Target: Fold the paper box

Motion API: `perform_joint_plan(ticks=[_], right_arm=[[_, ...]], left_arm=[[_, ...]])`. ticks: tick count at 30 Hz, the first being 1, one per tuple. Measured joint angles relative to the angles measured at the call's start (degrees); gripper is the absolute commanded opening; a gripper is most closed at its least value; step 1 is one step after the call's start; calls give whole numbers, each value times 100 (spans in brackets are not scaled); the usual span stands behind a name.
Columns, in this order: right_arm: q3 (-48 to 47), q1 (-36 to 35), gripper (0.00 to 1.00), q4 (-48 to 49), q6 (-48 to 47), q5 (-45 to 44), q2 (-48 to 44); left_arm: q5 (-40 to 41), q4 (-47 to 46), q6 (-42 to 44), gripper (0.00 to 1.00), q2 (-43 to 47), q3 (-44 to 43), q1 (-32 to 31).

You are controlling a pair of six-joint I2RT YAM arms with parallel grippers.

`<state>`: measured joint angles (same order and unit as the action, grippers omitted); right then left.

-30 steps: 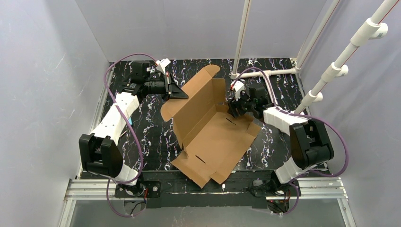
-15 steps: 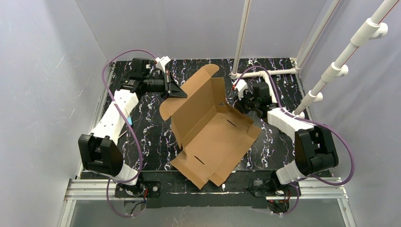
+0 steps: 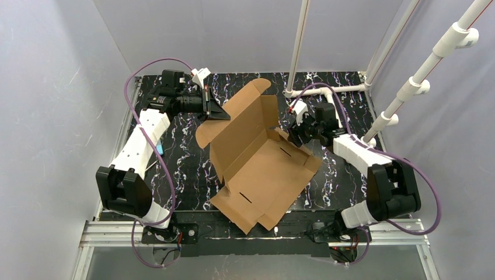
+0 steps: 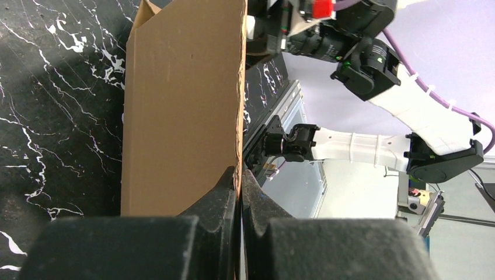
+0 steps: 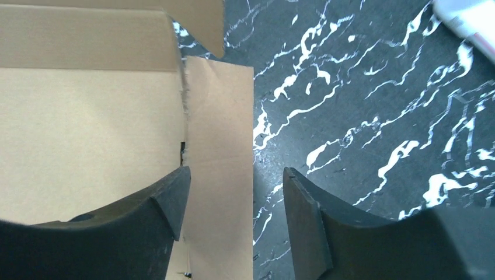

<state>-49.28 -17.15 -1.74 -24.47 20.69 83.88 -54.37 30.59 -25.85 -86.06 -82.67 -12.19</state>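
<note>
The paper box (image 3: 262, 163) lies half-open on the table (image 3: 175, 157). The left fingers (image 4: 225, 192) pinch its raised flap at eleven o'clock. The right fingers (image 5: 169, 204) stand wide over the two-o'clock flap and should close squarely before folding inward.

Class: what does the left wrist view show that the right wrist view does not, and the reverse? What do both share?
Left wrist only: the left pincer shut on an upright edge of the box, with the right arm beyond. Right wrist only: the right pincer open, a flap showing between its fingers. Both: the brown box and the black marbled table.
</note>
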Motion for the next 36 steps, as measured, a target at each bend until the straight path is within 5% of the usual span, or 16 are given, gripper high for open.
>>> perform_joint_plan(ticks=[11, 23, 27, 33, 36], right_arm=[[-76, 22, 85, -459, -216, 970, -466], [-2262, 24, 84, -1329, -955, 2050, 101], [-2879, -15, 66, -1460, -850, 2238, 831], [-3650, -57, 19, -1484, -476, 2758, 1458], [-3963, -105, 5, -1412, -273, 3045, 1537]], left_arm=[[-31, 39, 28, 0, 0, -24, 0], [-208, 378, 673, 0, 46, -236, 0], [-260, 492, 837, 0, 39, -612, 0], [-219, 776, 1167, 0, -11, -1397, 13], [-46, 1040, 1469, 0, -83, -1814, 83]])
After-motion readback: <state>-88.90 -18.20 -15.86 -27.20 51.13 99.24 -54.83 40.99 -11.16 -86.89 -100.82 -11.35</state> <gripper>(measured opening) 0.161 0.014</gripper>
